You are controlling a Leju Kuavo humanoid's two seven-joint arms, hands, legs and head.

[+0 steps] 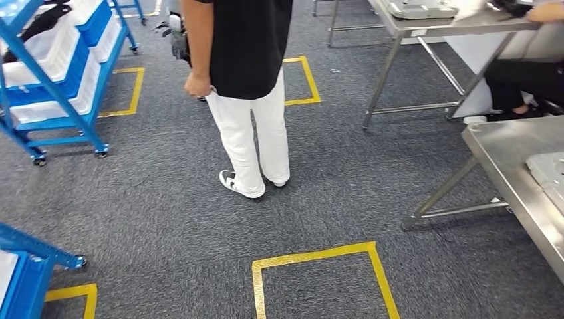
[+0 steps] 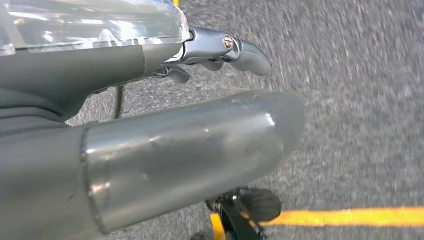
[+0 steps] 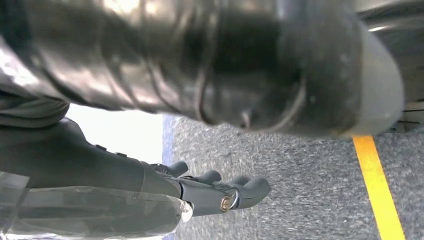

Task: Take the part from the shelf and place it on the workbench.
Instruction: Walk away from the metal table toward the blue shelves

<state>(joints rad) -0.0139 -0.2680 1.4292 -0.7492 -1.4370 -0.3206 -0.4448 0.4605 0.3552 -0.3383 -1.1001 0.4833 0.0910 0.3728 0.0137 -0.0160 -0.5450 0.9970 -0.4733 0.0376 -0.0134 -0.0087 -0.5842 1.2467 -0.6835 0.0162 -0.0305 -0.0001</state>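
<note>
While a person [image 1: 246,93] stands ahead, left hand [image 2: 150,150] — seemingly — holds nothing.

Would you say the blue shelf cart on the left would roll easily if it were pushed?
Probably yes: the cart stands on small castors, so a push should roll it. The carpet may add drag. Its stacked white bins suggest some weight, so it may start slowly.

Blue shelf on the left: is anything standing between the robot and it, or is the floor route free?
Nothing visible blocks the carpet toward the blue shelf. A person stands beside that route, straight ahead, right of the shelf.
</note>
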